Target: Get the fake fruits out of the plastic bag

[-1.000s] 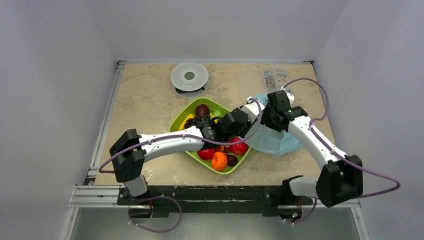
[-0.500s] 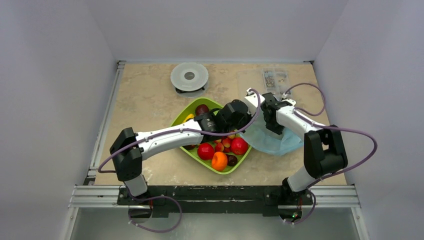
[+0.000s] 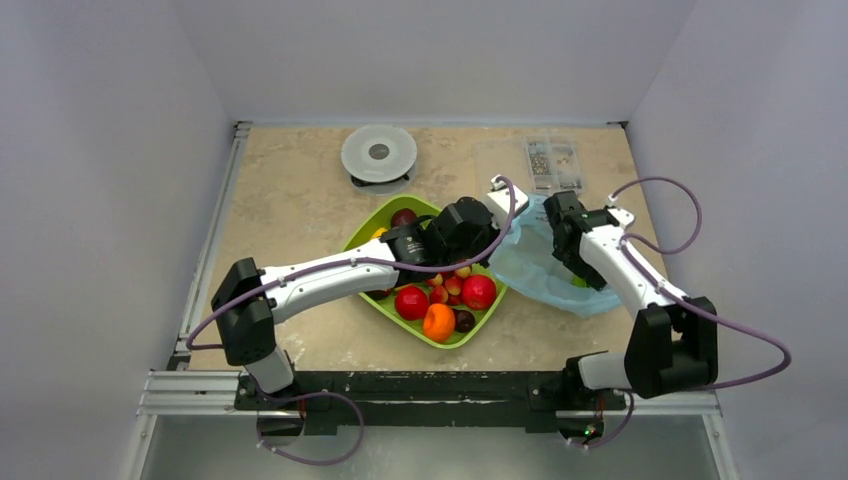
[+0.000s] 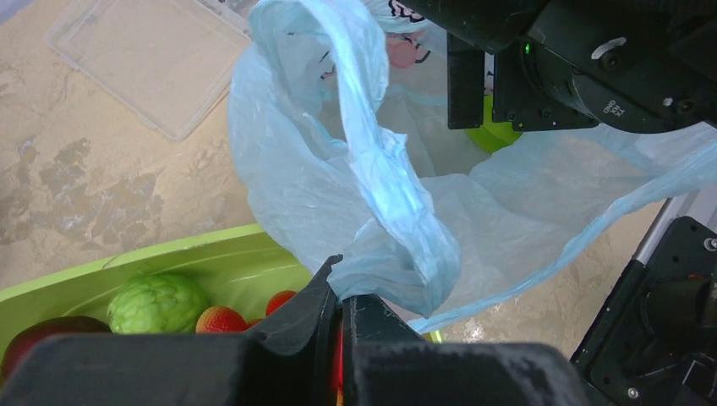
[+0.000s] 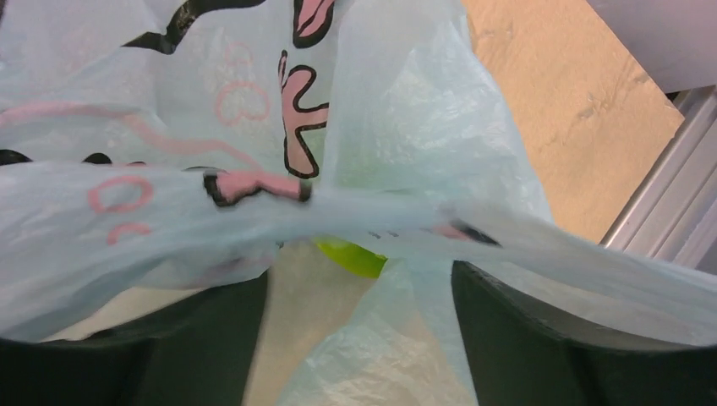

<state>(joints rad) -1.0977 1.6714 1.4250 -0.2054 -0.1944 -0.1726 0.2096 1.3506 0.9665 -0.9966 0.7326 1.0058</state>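
The plastic bag (image 3: 535,272) lies on the table (image 3: 290,190) just right of the green tray (image 3: 356,240), with one fold reaching over the tray's right rim. Its print is pink outlined in black. The right wrist view shows loops and rings like an 8 and an O, but they form no readable word. The white lettering on the right arm's black housing is too small to read. Small parts lie in the clear box (image 3: 551,160) beyond the tray, at the table's far edge.

The left gripper (image 4: 342,292) is clenched on a twisted fold of the bag, right above the tray's right rim, with the film pinched between its fingertips. The right gripper (image 5: 359,296) is over the half of the bag farther from the tray. Its fingers are spread wide and grasp nothing, and a band of film stretches across in front of them.

One green fruit (image 5: 356,256) sits in the bag under that gripper, mostly veiled by film. The rest of the bag's inside is hidden by folds and the right arm. The left arm covers the tray's middle. Two red balls (image 3: 411,302), an orange (image 3: 438,322) and a dark purple-brown fruit (image 3: 404,217) show around it.
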